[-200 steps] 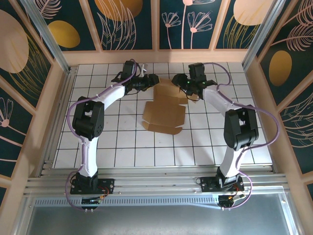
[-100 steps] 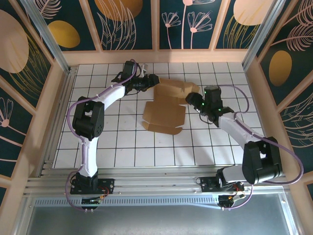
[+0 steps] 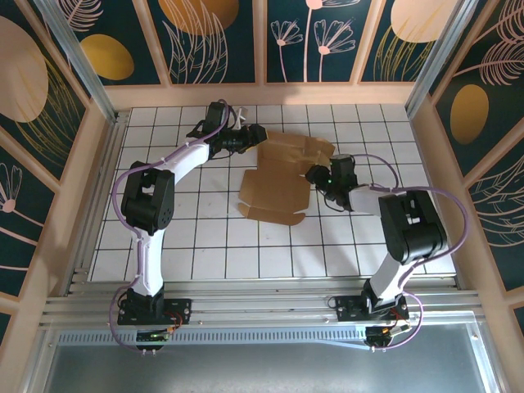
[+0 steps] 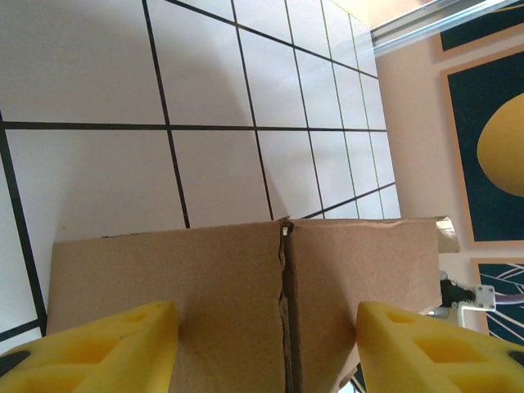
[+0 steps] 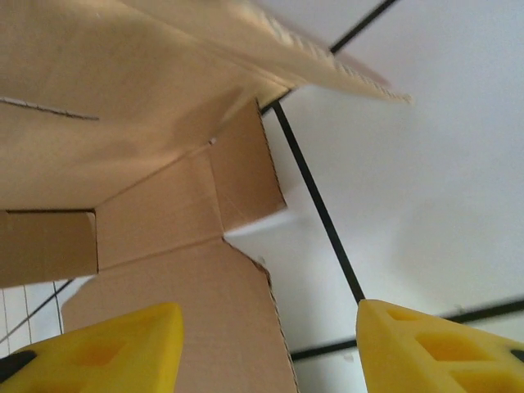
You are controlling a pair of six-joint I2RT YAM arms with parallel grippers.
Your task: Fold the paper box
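Observation:
The paper box (image 3: 274,187) lies as a brown die-cut cardboard sheet on the middle tiles, its back flaps partly raised. My left gripper (image 3: 255,135) is at the sheet's back left corner. In the left wrist view its yellow fingers (image 4: 90,348) stand apart over a creased cardboard flap (image 4: 229,286), gripper (image 4: 266,352) open. My right gripper (image 3: 313,173) sits low at the sheet's right edge. In the right wrist view the gripper (image 5: 266,352) is open, straddling the cardboard's ragged edge (image 5: 164,311), with a raised flap (image 5: 123,123) overhead.
White tiled floor (image 3: 205,246) with black grid lines surrounds the sheet. Wooden walls (image 3: 92,180) close off the left, right and back. An aluminium rail (image 3: 262,307) runs along the near edge by the arm bases.
My right arm has swung from the back of the sheet round to its right edge and dropped low. The back right flap now shows uncovered. The left arm has not moved.

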